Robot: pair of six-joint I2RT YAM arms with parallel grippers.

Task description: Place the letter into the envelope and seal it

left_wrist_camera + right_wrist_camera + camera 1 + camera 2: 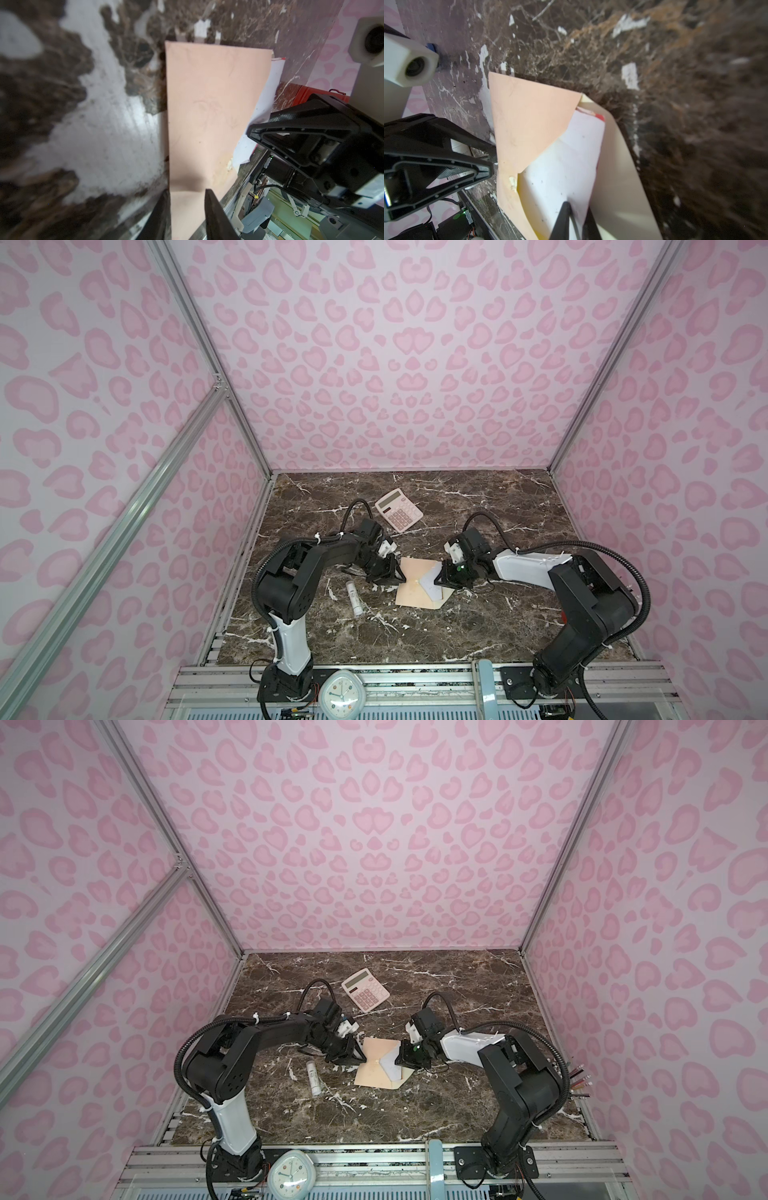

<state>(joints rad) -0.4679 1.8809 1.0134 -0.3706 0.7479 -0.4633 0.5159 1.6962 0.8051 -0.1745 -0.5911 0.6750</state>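
Right hand (576, 207) pinches the letter's (566, 158) outer edge. The sheet lies partway inside the envelope (527, 122) at mid surface (457, 626), with a red-edged corner out over the open flap (618, 166). Left hand (187, 191) is part spread astride the envelope's opposite edge. Bare surface lies in front and to the right, a calculator (399, 509) sits well behind, and a white tube (353, 596) lies off to the left.

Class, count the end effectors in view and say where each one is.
2. The left end effector sits at the left edge of the envelope; the right end effector pinches the letter sticking out of its mouth. None appears hidden.
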